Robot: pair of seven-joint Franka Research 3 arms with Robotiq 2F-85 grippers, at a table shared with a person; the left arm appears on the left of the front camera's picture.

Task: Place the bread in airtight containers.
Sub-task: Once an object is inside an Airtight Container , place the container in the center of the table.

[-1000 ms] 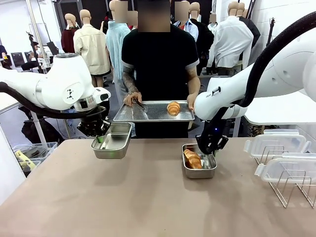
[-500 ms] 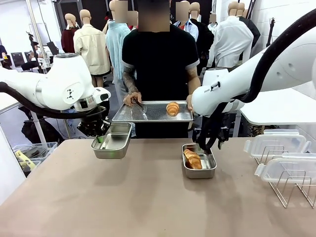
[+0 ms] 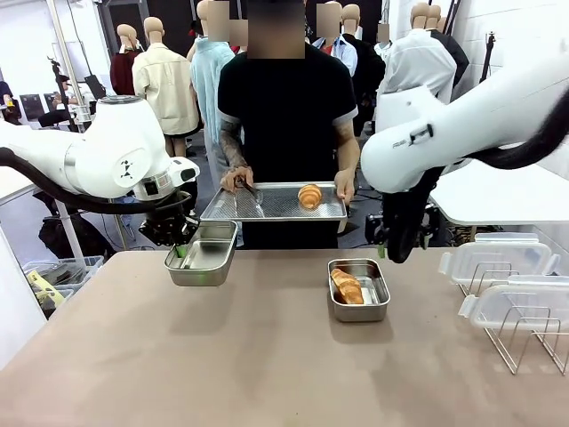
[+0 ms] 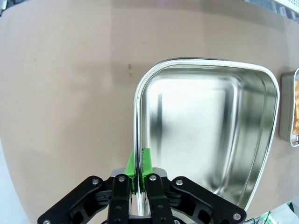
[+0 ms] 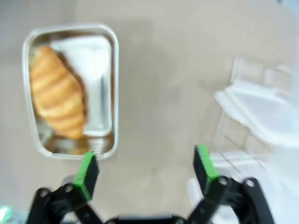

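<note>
One piece of bread (image 3: 347, 286) lies in the steel container (image 3: 379, 302) standing mid-table; the right wrist view looks down on that bread (image 5: 57, 91) in its container (image 5: 101, 56). My right gripper (image 3: 396, 246) hangs open and empty above and to the right of it, green fingertips (image 5: 87, 169) wide apart around my right gripper's centre (image 5: 145, 165). My left gripper (image 3: 182, 252) is shut on the rim of an empty container (image 3: 206, 255), held above the table's far left edge; my left gripper (image 4: 139, 163) pinches the rim of that container (image 4: 201, 130). A second bread (image 3: 309, 196) rests on the flat tray (image 3: 267, 206) held by the person.
Clear plastic lids (image 3: 498, 258) lean in a wire rack (image 3: 524, 342) at the table's right side, and the lids (image 5: 261, 112) appear blurred in the right wrist view. The person stands at the far edge, both hands on the tray. Bare tabletop stretches across the front.
My right gripper has opened, left the bread in the middle container, and risen up and to the right. The left arm and its container have stayed still.
</note>
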